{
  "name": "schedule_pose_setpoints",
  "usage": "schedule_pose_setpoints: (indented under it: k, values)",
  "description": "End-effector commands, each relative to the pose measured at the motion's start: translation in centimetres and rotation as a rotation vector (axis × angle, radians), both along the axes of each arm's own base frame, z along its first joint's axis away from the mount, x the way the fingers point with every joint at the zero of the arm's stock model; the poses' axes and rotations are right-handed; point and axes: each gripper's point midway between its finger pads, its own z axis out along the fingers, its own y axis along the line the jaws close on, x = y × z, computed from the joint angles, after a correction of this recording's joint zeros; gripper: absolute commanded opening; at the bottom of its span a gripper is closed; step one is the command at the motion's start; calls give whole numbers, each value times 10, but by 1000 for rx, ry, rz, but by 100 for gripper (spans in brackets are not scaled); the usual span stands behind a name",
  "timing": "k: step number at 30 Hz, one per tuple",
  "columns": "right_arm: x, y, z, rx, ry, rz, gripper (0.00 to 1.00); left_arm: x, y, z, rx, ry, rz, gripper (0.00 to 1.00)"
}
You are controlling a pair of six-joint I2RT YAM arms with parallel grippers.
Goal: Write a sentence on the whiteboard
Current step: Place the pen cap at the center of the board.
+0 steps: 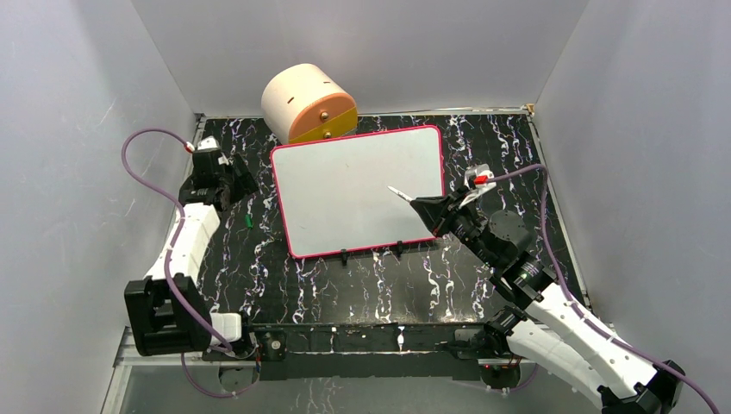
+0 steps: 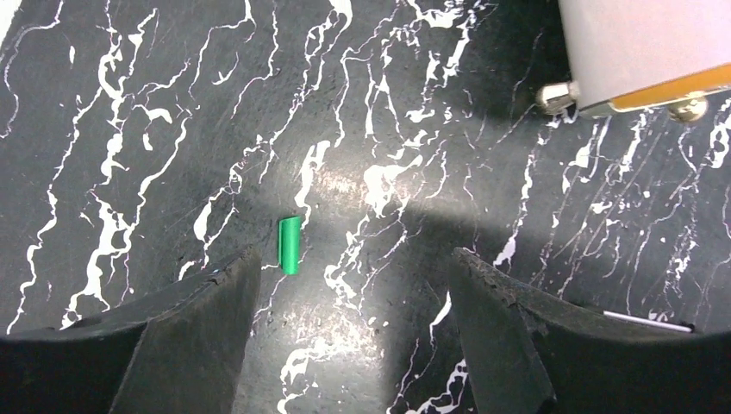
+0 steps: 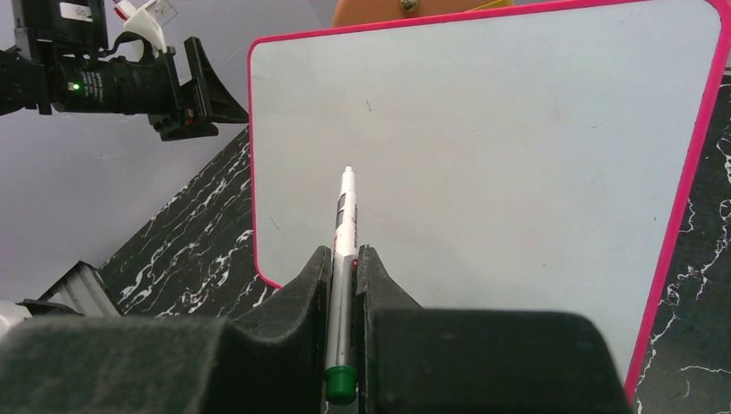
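Observation:
The whiteboard (image 1: 358,190) stands propped up at a slant on the black marbled table, its pink rim all around; in the right wrist view the whiteboard (image 3: 517,172) is blank and no sentence shows on it. My right gripper (image 1: 422,205) (image 3: 343,252) is shut on a white marker (image 3: 345,228) with a green end. The marker's bare tip (image 1: 395,190) points over the board's right part. My left gripper (image 1: 226,178) (image 2: 353,259) hangs open over bare table left of the board, nothing between its fingers. A small green cap (image 2: 290,245) (image 1: 247,222) lies on the table just beyond the left finger.
A cream and orange cylindrical box (image 1: 309,103) (image 2: 646,52) stands behind the board's far left corner. Small black clips (image 1: 375,252) sit along the board's near edge. Grey walls close in the table on three sides.

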Motion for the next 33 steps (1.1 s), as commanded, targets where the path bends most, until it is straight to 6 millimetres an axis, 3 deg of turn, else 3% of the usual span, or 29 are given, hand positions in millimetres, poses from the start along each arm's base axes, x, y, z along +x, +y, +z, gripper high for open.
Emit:
schedule_pose_setpoints:
  k: [1,5,8,13,22,28,33]
  values:
    - [-2,-5,35,26,-61,-12,0,-11,-2,29,69,-71,20,77]
    - [-4,-5,37,29,-60,-7,0,-20,-21,50,92,-104,-28,79]
    - [-3,-7,38,31,-64,-16,0,-26,-34,65,53,-125,-43,91]
    - [-6,-10,40,37,-77,-19,0,-35,-43,99,9,-214,-63,91]
    - [-9,-14,36,20,-95,-18,0,-39,-83,143,-128,-362,-249,91]
    - [-10,-12,38,17,-114,-4,0,-28,-109,126,-245,-419,-339,91]
    - [-12,-11,37,7,-121,8,0,-9,-113,115,-268,-466,-342,92]
